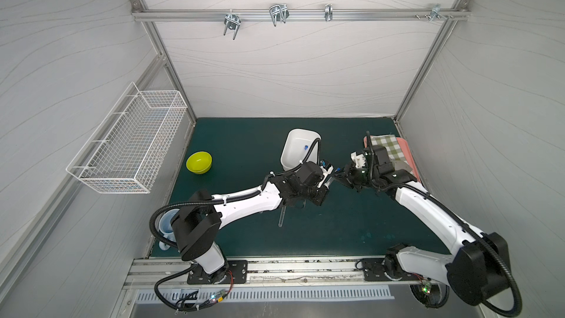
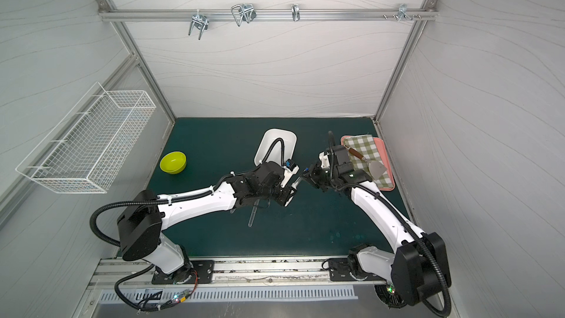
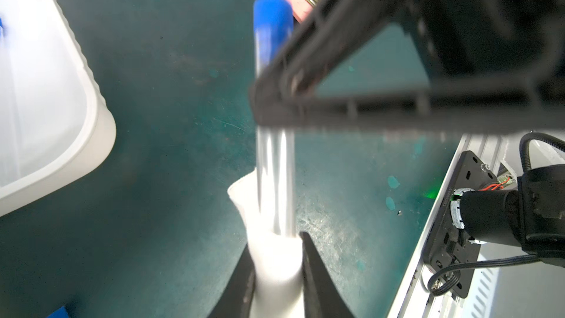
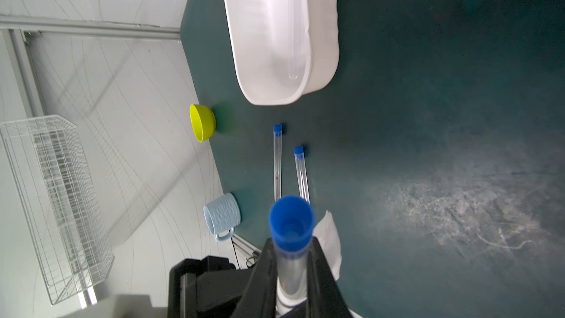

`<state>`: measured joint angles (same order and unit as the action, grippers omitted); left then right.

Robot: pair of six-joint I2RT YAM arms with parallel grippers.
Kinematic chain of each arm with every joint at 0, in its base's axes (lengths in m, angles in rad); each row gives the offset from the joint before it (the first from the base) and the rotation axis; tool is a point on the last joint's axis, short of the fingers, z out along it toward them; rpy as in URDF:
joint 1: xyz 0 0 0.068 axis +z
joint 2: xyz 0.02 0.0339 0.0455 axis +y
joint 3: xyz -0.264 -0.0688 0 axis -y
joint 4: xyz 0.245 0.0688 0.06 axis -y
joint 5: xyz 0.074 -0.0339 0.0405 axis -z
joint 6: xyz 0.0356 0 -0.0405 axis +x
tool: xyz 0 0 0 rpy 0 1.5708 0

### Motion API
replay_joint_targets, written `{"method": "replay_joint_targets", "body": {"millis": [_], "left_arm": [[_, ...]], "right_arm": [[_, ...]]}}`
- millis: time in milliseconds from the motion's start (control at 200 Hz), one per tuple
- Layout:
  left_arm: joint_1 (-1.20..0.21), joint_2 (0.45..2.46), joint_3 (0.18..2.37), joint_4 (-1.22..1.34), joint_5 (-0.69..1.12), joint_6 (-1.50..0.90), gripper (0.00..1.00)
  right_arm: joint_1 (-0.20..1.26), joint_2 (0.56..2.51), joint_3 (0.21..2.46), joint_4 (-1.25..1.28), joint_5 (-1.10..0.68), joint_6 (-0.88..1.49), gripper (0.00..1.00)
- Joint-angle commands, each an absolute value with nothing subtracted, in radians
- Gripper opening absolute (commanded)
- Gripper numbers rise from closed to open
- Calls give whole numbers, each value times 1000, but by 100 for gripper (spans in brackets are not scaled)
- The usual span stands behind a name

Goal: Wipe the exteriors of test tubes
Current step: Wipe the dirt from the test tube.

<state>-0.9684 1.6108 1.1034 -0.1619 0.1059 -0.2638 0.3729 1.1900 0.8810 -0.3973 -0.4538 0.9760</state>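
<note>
While the right gripper is clenched on the held test tube just under its blue cap, the left gripper is pinched on the white cloth, and the cloth is bunched around the tube's far end. The tube hangs in the air between the two claws, above the green mat and near the white tub.

From where I stand, this looks like the wiping stroke itself. To do it well:

- The cap-end grip should stay firm, since it is the only anchor.
- The cloth hand should travel straight along the tube's length. Any sideways pull would lever the slick tube out of the jaws.
- The pinch should be snug enough to rub, but not so tight that it drags the tube loose.
- A turn of the tube between strokes would bring the unwiped side round.

I can't quite tell how much of the tube the cloth covers; the wrist view is blurred there.

Two loose tubes lie side by side on the mat, and one more tube rests in the tub.
</note>
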Motion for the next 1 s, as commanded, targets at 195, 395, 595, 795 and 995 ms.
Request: {"method": "replay_joint_targets", "body": {"millis": [195,395,595,795,995], "left_arm": [[-974,1566,1049,-132,115,-283,24],[-973,1580,1111,-139,101,-252,24],[-971,1575,1136,-156,85,-221,24],[-969,1584,1147,-151,87,-219,24],[-969,1600,1164,-151,96,-222,24]], "right_arm": [[358,1226,956,-404,-474,946,7],[390,1185,900,-397,-457,976,7],[408,1152,849,-405,-442,986,7],[442,1144,834,-391,-435,1006,7],[477,1155,850,-386,-415,1012,7]]}}
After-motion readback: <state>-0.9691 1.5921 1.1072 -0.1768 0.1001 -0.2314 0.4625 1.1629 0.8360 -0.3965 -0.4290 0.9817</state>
